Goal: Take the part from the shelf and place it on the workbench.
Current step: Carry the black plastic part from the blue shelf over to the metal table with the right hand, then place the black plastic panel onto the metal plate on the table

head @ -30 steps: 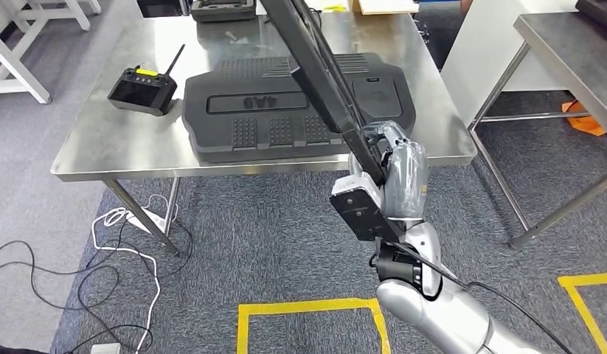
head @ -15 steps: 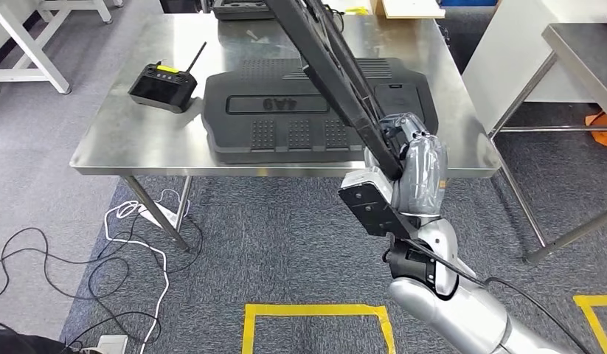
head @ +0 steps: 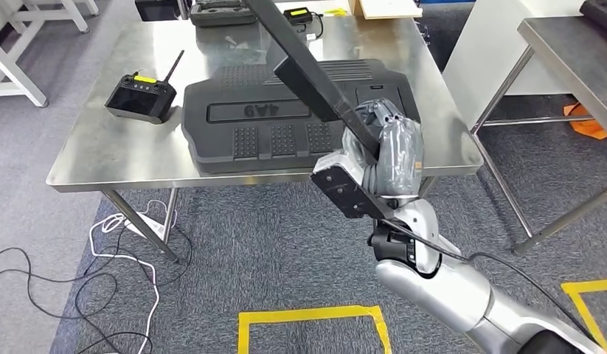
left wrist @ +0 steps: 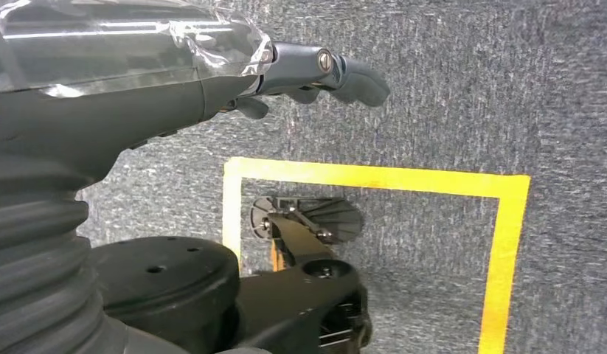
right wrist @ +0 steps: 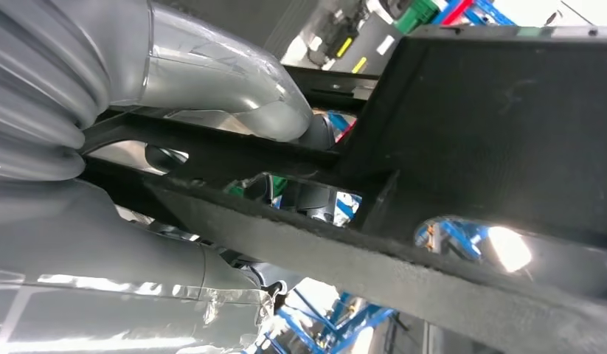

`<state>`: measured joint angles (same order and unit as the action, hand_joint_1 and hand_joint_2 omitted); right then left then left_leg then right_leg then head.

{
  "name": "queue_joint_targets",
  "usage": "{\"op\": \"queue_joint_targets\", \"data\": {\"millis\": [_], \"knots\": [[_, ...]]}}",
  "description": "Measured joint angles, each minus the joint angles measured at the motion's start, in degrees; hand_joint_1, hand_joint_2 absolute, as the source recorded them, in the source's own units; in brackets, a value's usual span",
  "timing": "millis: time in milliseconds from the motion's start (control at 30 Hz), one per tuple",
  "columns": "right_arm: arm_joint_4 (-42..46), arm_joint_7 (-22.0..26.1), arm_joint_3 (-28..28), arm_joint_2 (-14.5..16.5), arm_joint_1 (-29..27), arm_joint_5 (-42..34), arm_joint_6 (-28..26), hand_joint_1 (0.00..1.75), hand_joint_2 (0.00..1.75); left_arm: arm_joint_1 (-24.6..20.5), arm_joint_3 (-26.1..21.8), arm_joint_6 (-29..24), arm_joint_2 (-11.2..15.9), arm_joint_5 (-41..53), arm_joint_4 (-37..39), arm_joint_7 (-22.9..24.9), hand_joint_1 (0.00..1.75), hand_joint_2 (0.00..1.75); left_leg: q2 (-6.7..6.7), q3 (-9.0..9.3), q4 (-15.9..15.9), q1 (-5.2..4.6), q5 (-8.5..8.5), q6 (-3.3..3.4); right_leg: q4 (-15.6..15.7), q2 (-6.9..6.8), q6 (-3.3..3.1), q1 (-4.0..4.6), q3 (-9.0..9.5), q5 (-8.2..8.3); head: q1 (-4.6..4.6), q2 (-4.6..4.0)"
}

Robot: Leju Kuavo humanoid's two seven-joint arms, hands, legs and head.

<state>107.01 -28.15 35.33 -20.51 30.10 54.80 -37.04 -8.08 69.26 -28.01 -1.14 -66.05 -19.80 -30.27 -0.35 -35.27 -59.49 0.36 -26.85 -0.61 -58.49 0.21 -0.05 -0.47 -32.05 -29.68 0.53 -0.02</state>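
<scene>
Workbench: a stainless-steel table (head: 94, 158) stands just beyond the right hand, its far edge showing near the top of the head view.
Moulded cover: a large black ribbed plastic cover (head: 241, 122) lies flat on the steel top, beyond the right hand; the raised characters on its centre panel are hard to read, and the held part crosses in front of its right portion.
Part: a long flat black panel (head: 304, 66) rises from the right hand up and away over the table, tilted, its upper end cut off by the frame. In the right wrist view its rough dark edge (right wrist: 403, 273) runs close across the lens and hides most of what lies behind.
Right arm: the silver arm (head: 462, 302) comes in from below on the right, bent upward at the wrist, with a black wrist box beside the hand.
Right hand: the grey, film-wrapped hand (head: 389, 151) is clenched round the panel's lower end, level with the table's near edge; its fingers are largely hidden behind the panel.
Left hand: in the left wrist view the hand (left wrist: 285, 70) hangs over grey carpet and yellow floor tape (left wrist: 507, 243), fingers loosely extended and holding nothing.
Remote: a small black handheld controller with a yellow strip and an antenna (head: 141, 92) sits on the table, well to the left of the right hand.
</scene>
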Motion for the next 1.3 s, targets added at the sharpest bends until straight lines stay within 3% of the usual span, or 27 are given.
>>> {"op": "queue_joint_targets", "data": {"millis": [67,133,233,267,300,333,400,467,567,633,733,767,800,833,900,967,1133,1167,1233,1267,1300], "knots": [[-0.4,-0.2,0.2,0.0,0.4,-0.2,0.0,1.75,1.75,0.1,0.0,0.1,0.0,0.0,0.0,0.0,0.0,1.75,0.01,0.11,0.4,0.0,-0.04,0.63,0.0,0.02,0.59,-0.08,0.08,-0.24,0.08,0.0],[-0.8,-0.4,0.4,-0.1,0.8,-0.3,0.0,1.75,1.75,0.0,0.0,0.1,0.0,0.1,0.0,0.0,0.0,1.75,0.04,0.59,0.9,0.19,-0.04,1.28,-2.1,-0.03,1.17,-0.21,-0.65,-1.72,0.38,0.0],[-1.4,-0.9,0.6,-0.4,1.4,-0.4,-0.1,1.75,1.75,-0.2,0.0,0.2,0.0,0.2,0.0,0.1,0.0,1.75,0.09,1.08,1.1,0.18,-0.34,1.91,-13.1,-0.06,1.7,-0.31,-6.31,-6.16,1.39,0.0],[-1.7,-1.1,0.6,-0.4,1.4,-0.4,-0.1,1.75,1.75,-0.2,0.0,0.2,0.0,0.3,0.0,0.1,0.0,1.75,0.09,1.22,1.1,0.14,-0.49,2.02,-15.9,-0.06,1.78,-0.31,-8.13,-6.64,1.67,0.0],[-1.9,-1.2,0.7,-0.5,1.4,-0.4,-0.1,1.75,1.75,-0.2,0.0,0.2,0.0,0.5,0.0,0.2,0.0,1.75,0.07,1.41,1.1,0.12,-0.66,2.06,-16.7,-0.06,1.76,-0.31,-8.95,-5.95,1.89,0.0],[-2.1,-1.4,0.8,-0.5,1.4,-0.4,-0.1,1.75,1.75,-0.2,0.0,0.3,0.0,0.6,0.0,0.3,0.0,1.75,0.04,1.68,1.1,0.11,-0.88,2.03,-15.0,-0.06,1.65,-0.31,-8.62,-4.08,2.14,0.0],[-2.5,-1.8,0.8,-0.7,1.7,-0.4,-0.1,1.75,1.75,-0.2,0.0,0.3,0.0,0.7,0.0,0.5,0.0,1.75,-0.06,2.33,1.0,0.08,-1.43,1.77,-7.4,-0.1,1.23,-0.27,-5.62,0.72,2.67,0.0],[-2.9,-2.1,0.8,-0.8,2.2,-0.4,-0.1,1.75,1.75,-0.3,0.0,0.4,0.0,0.8,0.0,0.7,0.0,1.75,-0.1,2.54,0.9,-0.06,-1.86,1.26,-1.7,-0.12,0.75,0.02,-3.34,2.69,2.97,0.0],[-3.5,-2.5,0.8,-1.0,2.6,-0.4,-0.1,1.75,1.75,-0.5,0.0,0.4,0.1,1.0,0.0,0.9,0.0,1.75,-0.05,2.6,0.9,-0.13,-2.14,0.42,-0.6,0.01,0.16,0.12,-2.96,2.31,2.74,0.0],[-3.9,-2.7,0.8,-1.2,2.7,-0.5,-0.1,1.75,1.75,-0.6,0.0,0.4,0.1,1.2,0.0,0.9,0.0,1.75,0.01,2.03,-1.2,-0.16,-3.48,-0.17,-0.1,-0.06,-0.35,-0.22,-2.42,2.21,2.32,0.0],[-4.4,-2.8,0.9,-1.3,3.0,-0.5,-0.2,1.75,1.75,-0.6,0.0,0.4,0.2,1.2,0.0,1.0,0.0,1.75,0.05,-3.07,-11.4,0.07,-7.55,-0.78,0.1,-0.24,-1.12,-0.3,-1.62,1.69,1.3,0.0],[-4.6,-2.9,0.9,-1.3,2.9,-0.6,-0.2,1.75,1.75,-0.5,0.0,0.4,0.2,1.2,0.0,1.0,0.0,1.75,0.05,-4.82,-14.2,0.16,-8.06,-0.89,0.0,-0.24,-1.23,-0.27,-1.35,1.45,1.07,0.0],[-4.8,-3.0,1.0,-1.3,2.9,-0.6,-0.2,1.75,1.75,-0.5,0.0,0.4,0.2,1.3,0.0,1.1,0.0,1.75,0.05,-5.82,-15.2,0.23,-7.54,-0.95,0.0,-0.22,-1.24,-0.27,-1.04,1.18,0.9,0.0],[-5.0,-3.1,1.0,-1.3,2.9,-0.7,-0.2,1.75,1.75,-0.5,0.0,0.4,0.3,1.3,0.0,1.1,0.0,1.75,0.05,-5.77,-14.0,0.28,-5.91,-0.93,0.0,-0.17,-1.17,-0.28,-0.65,0.89,0.73,0.0],[-5.3,-3.3,1.1,-1.4,2.9,-0.8,-0.2,1.75,1.75,-0.5,0.0,0.4,0.3,1.5,0.0,1.2,0.0,1.75,0.04,-3.38,-7.1,0.33,-1.31,-0.68,-0.1,-0.09,-0.86,-0.31,0.23,0.17,0.37,0.0],[-5.5,-3.5,1.1,-1.6,3.0,-0.9,-0.3,1.75,1.75,-0.5,0.0,0.4,0.4,1.7,0.0,1.3,0.0,1.75,0.01,-1.27,-1.5,0.16,0.95,-0.27,-0.2,0.03,-0.35,-0.14,0.61,-0.45,0.04,0.0],[-6.0,-3.9,0.9,-2.2,3.2,-1.3,-0.5,1.75,1.75,-0.5,0.0,0.4,0.4,1.8,-0.1,1.5,0.0,1.75,0.0,-0.25,0.5,0.19,0.46,1.12,-1.4,0.07,1.12,-0.23,0.32,-1.86,0.37,0.0],[-6.0,-3.9,0.8,-2.3,3.2,-1.4,-0.5,1.75,1.75,-0.6,0.0,0.4,0.5,1.8,-0.1,1.5,0.0,1.75,0.03,0.11,0.8,0.32,0.4,1.41,-3.7,0.05,1.38,-0.28,-0.72,-3.0,0.66,0.0],[-6.2,-3.9,0.7,-2.5,3.3,-1.4,-0.5,1.75,1.75,-0.6,0.0,0.4,0.5,1.8,-0.1,1.5,0.0,1.75,0.06,0.66,1.0,0.28,0.04,1.88,-11.1,0.01,1.76,-0.35,-4.77,-5.75,1.4,0.0],[-6.4,-4.0,0.7,-2.6,3.2,-1.5,-0.5,1.75,1.75,-0.6,0.0,0.4,0.5,1.8,-0.1,1.5,0.0,1.75,0.07,0.91,1.0,0.25,-0.19,1.99,-14.4,0.01,1.88,-0.37,-6.89,-6.48,1.68,0.0],[-6.6,-4.0,0.7,-2.7,3.1,-1.5,-0.5,1.75,1.75,-0.5,0.0,0.4,0.5,1.8,-0.1,1.5,0.0,1.75,0.06,1.2,0.9,0.23,-0.45,2.05,-16.1,0.0,1.93,-0.38,-8.31,-6.2,1.92,0.0]]}}
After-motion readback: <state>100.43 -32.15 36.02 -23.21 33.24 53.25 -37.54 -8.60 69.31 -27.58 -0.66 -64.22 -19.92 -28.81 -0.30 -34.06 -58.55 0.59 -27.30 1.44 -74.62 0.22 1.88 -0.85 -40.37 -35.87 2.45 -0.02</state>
